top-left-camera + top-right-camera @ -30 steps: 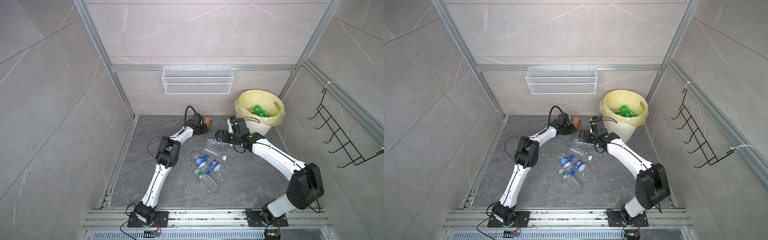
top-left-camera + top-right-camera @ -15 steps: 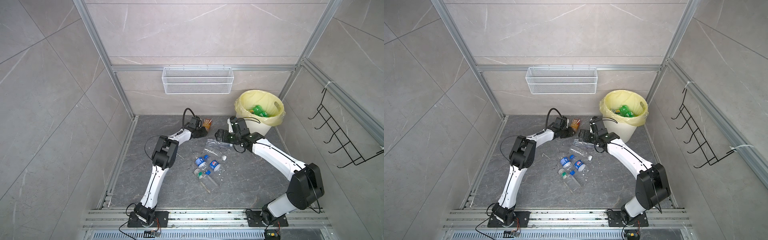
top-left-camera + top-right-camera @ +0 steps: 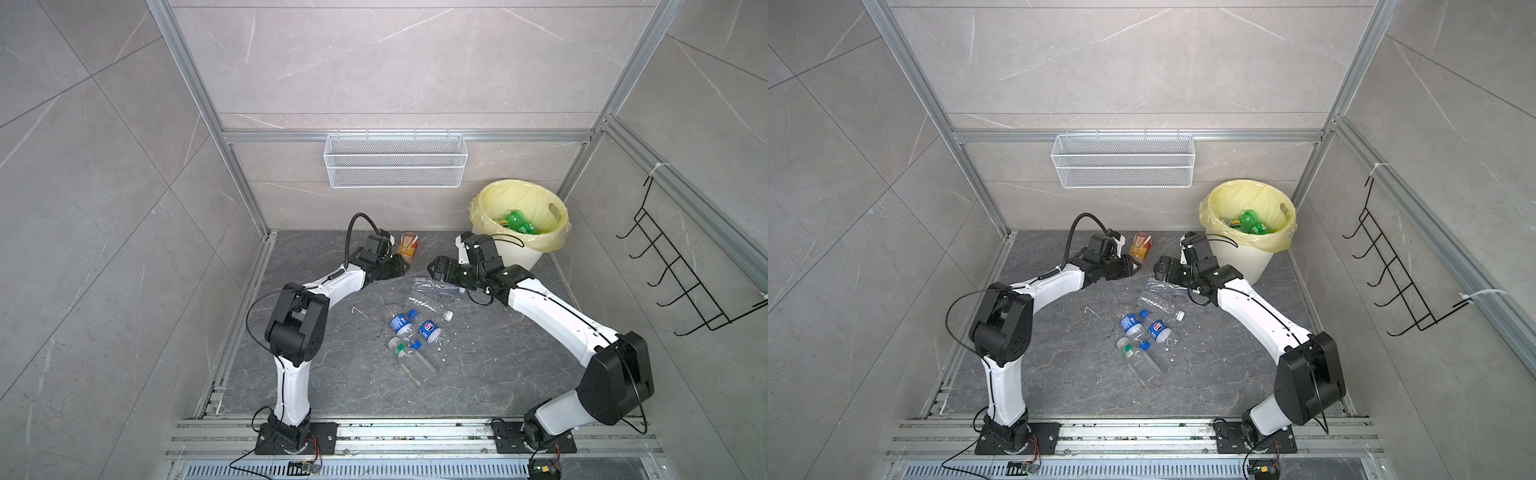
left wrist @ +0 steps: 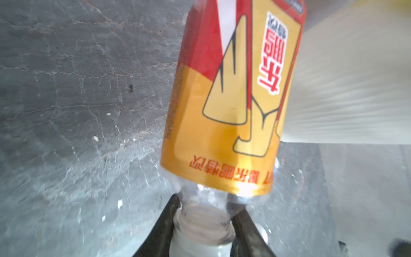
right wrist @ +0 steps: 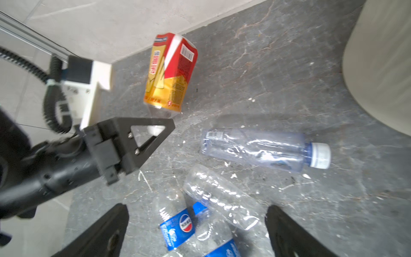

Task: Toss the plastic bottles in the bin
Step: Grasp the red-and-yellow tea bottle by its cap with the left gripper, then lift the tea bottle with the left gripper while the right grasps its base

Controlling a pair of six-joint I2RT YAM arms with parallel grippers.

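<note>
Orange-labelled plastic bottle [image 4: 231, 100] pinched at its neck by left pincer [image 4: 202, 222]; right pincer [image 5: 196, 210] spread. Lift over round cream bin [image 3: 515, 255], then release.

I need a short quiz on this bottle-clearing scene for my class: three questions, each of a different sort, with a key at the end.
1. True or false: the left gripper is shut on the neck of the orange-labelled bottle.
2. Which colour are the bottles that show inside the bin? A) blue B) green C) orange
3. Short answer: which gripper is open and holds nothing?

Key
1. True.
2. B: green bottles lie in the bin.
3. The right gripper.
</note>
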